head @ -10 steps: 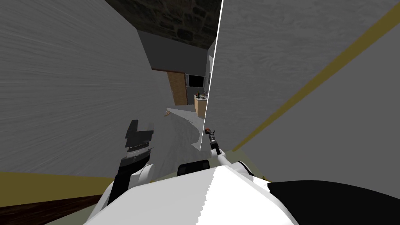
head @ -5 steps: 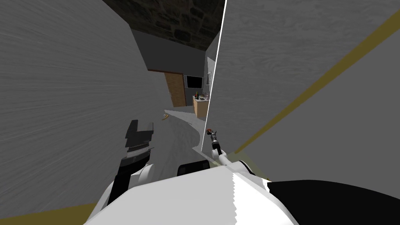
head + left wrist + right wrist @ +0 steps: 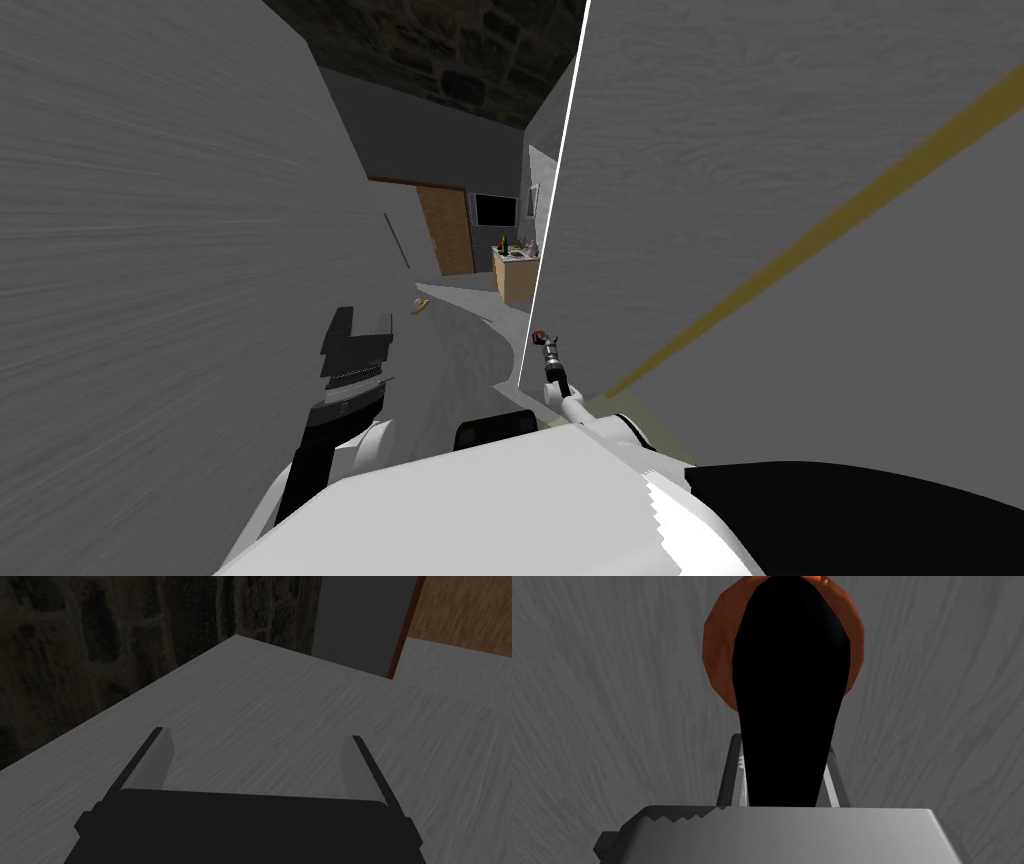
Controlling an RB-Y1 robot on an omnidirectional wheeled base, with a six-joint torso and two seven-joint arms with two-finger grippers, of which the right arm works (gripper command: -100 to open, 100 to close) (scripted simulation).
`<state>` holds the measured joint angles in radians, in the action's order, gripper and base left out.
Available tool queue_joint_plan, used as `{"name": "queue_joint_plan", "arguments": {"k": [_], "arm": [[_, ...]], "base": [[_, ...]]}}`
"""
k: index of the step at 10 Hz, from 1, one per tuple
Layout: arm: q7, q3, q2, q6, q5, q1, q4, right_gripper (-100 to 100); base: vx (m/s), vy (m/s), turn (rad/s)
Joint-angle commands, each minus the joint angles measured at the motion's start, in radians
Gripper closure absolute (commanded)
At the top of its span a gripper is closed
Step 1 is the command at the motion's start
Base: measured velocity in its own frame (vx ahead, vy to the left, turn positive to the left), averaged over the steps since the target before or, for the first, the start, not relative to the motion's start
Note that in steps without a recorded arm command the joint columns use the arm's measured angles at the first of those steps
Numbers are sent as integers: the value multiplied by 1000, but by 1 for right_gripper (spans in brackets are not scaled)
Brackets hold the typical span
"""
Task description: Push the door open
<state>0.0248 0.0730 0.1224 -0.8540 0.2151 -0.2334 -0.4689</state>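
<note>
The door (image 3: 760,150) is a grey panel on my right, ajar, with its white edge (image 3: 556,190) facing me. My right gripper (image 3: 543,343) reaches to that edge at handle height. In the right wrist view the gripper (image 3: 784,776) is shut on the black door handle (image 3: 792,701), which stands out from a reddish-brown round plate (image 3: 717,661) on the grey door face. My left gripper (image 3: 355,335) hangs beside the grey wall (image 3: 150,250) on the left. Its fingers (image 3: 157,758) stand open with nothing between them.
Through the gap runs a grey floor (image 3: 465,340) toward a wooden door (image 3: 447,232), a dark screen (image 3: 495,210) and a low cabinet (image 3: 514,275) with bottles on it. A small tan object (image 3: 421,305) lies on the floor. A yellow band (image 3: 800,260) crosses the right wall.
The door's white edge has swung further right and the gap has widened. My view has moved forward; the yellow strip at the lower left has slid out of sight. The left arm holds still.
</note>
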Motion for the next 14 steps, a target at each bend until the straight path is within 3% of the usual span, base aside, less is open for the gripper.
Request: {"name": "queue_joint_plan", "arguments": {"k": [1,8,14], "arm": [[9,23,12,3,12,4,-17,100],[29,77,22,4,42,6,-10,100],[41,112,37,0,67,12,-3,100]], "base": [[216,87,-71],[164,79,-53],[147,4,-29]]}}
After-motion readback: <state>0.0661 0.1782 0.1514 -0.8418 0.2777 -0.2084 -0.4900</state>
